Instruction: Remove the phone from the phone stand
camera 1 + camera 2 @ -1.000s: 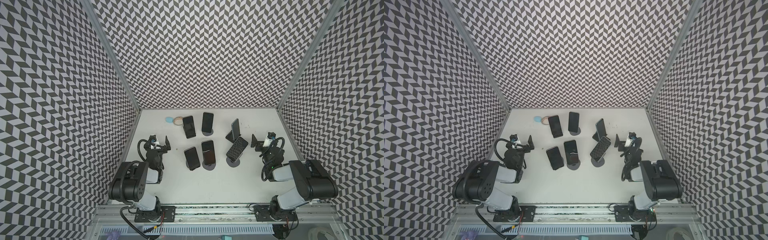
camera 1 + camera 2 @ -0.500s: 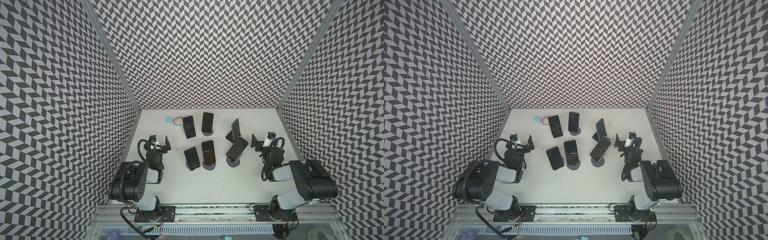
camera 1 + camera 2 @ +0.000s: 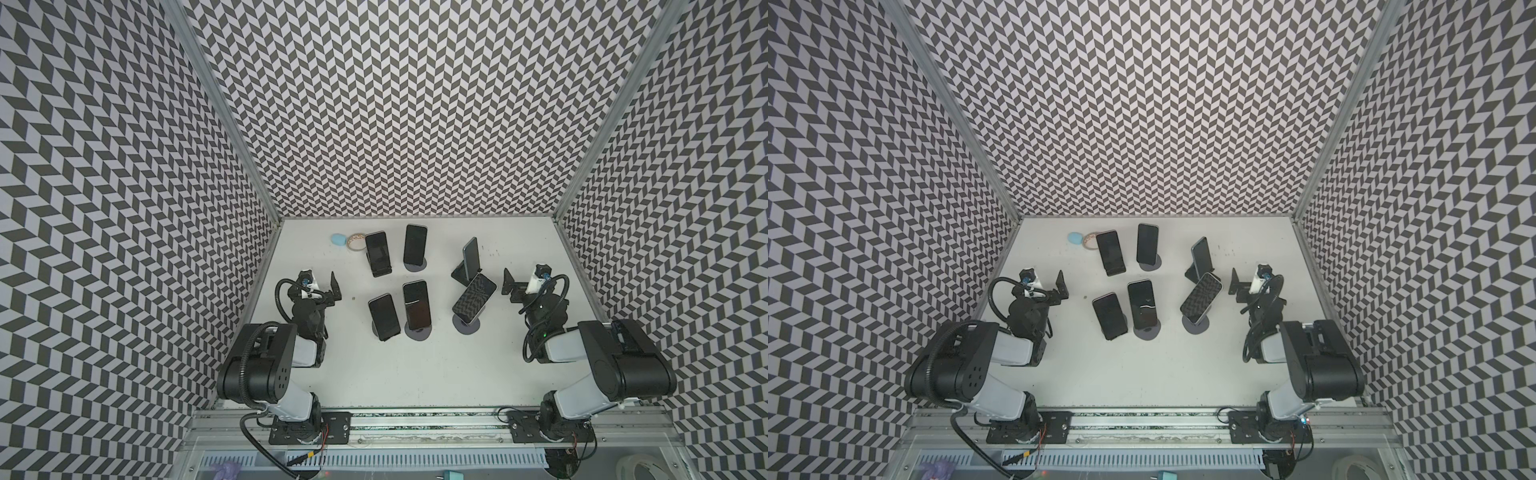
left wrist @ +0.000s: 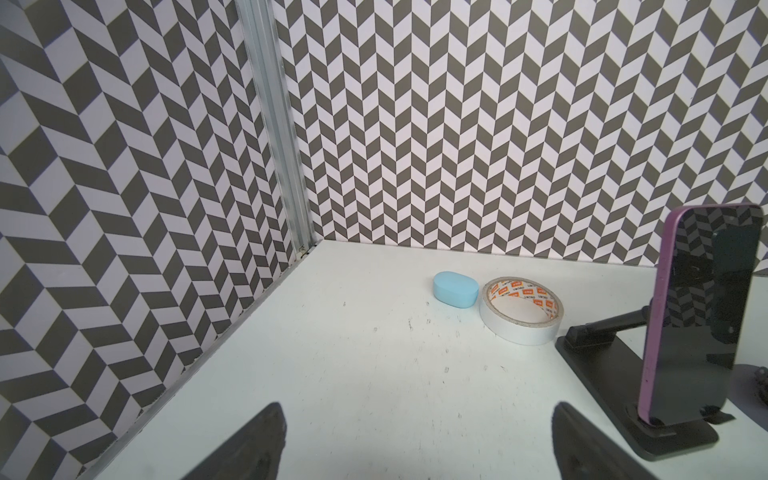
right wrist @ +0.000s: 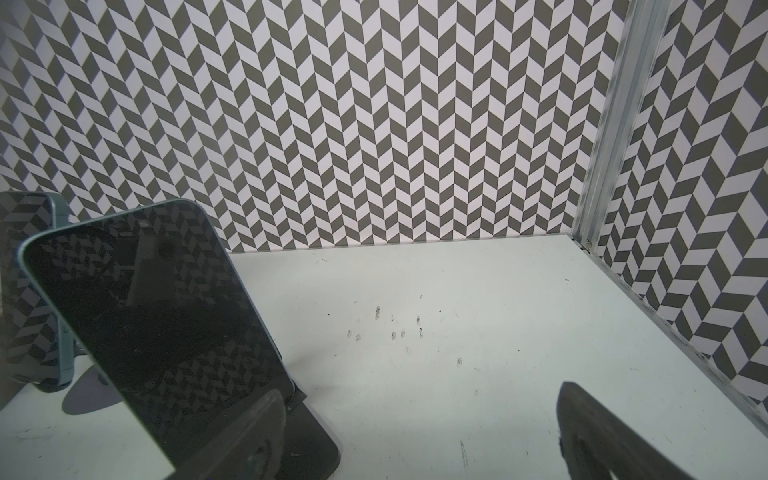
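The phone [image 4: 702, 328] has a purple edge and a dark screen. It leans on a black stand [image 4: 602, 365] at the back of the white table [image 4: 374, 374], just beside a roll of tape [image 4: 521, 309]. The orange writing on the tape is too small to read. The left gripper [image 4: 415, 419] and right gripper [image 5: 419, 392] are wide open, holding nothing.

Left wrist view: the tape roll [image 4: 515, 328] bears a printed band that repeats around its inner cardboard core, with orange blocks alternating with small dark lettering. The characters are too small and blurred to read. No other text, brand, number or sign is legible in any view.
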